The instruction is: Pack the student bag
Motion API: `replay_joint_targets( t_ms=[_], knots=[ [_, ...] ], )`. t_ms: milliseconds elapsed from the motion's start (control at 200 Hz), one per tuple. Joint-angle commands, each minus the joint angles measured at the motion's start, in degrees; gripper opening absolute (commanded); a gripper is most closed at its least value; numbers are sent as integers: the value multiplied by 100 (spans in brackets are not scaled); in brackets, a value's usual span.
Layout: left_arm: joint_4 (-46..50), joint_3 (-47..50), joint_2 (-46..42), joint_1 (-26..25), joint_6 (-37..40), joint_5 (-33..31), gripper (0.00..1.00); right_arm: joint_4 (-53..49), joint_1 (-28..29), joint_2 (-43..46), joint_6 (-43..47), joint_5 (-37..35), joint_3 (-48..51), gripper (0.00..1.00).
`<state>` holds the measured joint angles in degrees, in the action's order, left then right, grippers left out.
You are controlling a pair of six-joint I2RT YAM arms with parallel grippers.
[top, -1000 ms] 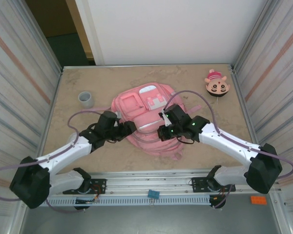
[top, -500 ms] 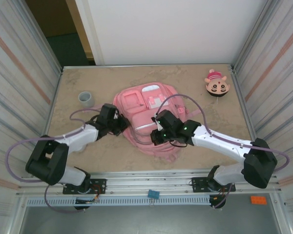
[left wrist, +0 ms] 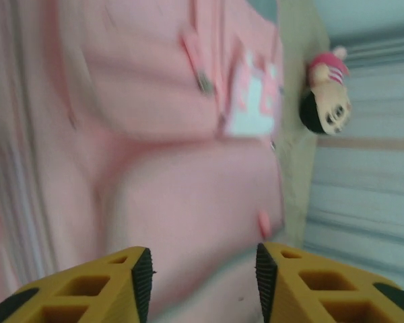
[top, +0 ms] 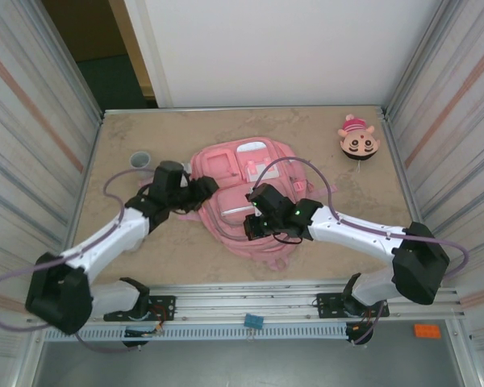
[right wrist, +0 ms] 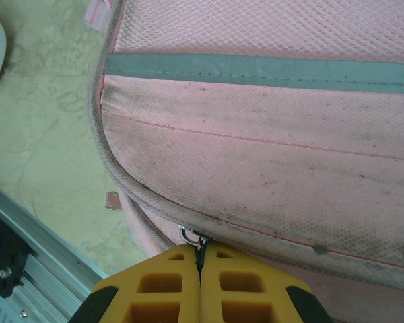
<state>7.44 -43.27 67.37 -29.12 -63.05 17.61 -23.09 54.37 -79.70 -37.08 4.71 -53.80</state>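
Where the backpack lies: the backpack [top: 230, 173] is flat in the middle of the table [top: 129, 121], front face up, between the two arms.
Long axis: it runs from the far wall towards the arm bases, with the near end slanting a little to the right.
Which way it points: the end with the small pockets [top: 254, 165] faces the far wall. The end below the pale stripe [right wrist: 256, 67] faces the bases.
Right gripper: the right gripper [right wrist: 200, 250] has its jaws pressed together on the metal zip pull [right wrist: 194, 237] at the near rim of the bag.
Left gripper: the left gripper [left wrist: 202, 266] has its jaws apart with nothing between them, just above the pink fabric at the bag's left side.
Other things: a plush toy [top: 357, 139] sits in the far right corner. A grey cup [top: 139, 159] stands at far left, partly behind the left arm.
Changed since a second ago: the left gripper has risen a little and moved slightly towards the far wall, still over the bag's left side. The right gripper has moved left. The bag's near end has shifted left with it, and the outline looks more bunched.
Unchanged: the toy and the cup are where they were.
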Motion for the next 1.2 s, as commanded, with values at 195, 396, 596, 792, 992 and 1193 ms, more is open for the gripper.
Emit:
replay_joint_targets(
  t_ms=[195,396,596,792,992,1193],
  knots=[
    [438,662,-490,-933,-1588,-802,50,171,12,-90,100,214,-252,0],
    [-2,708,-92,-1012,-1704,-683,51,172,12,-28,148,263,-210,0],
    [-610,596,482,-1068,-1863,-751,41,280,12,42,109,328,-97,0],
    [-461,528,654,-991,-1517,-782,10,-251,-194,251,462,223,-121,0],
    [612,376,196,-299,-367,-648,0,-1159,-1056,642,1107,350,-71,0],
    [1437,131,-59,644,858,-247,0,-1303,-1860,861,1665,649,-54,0]
  ],
)
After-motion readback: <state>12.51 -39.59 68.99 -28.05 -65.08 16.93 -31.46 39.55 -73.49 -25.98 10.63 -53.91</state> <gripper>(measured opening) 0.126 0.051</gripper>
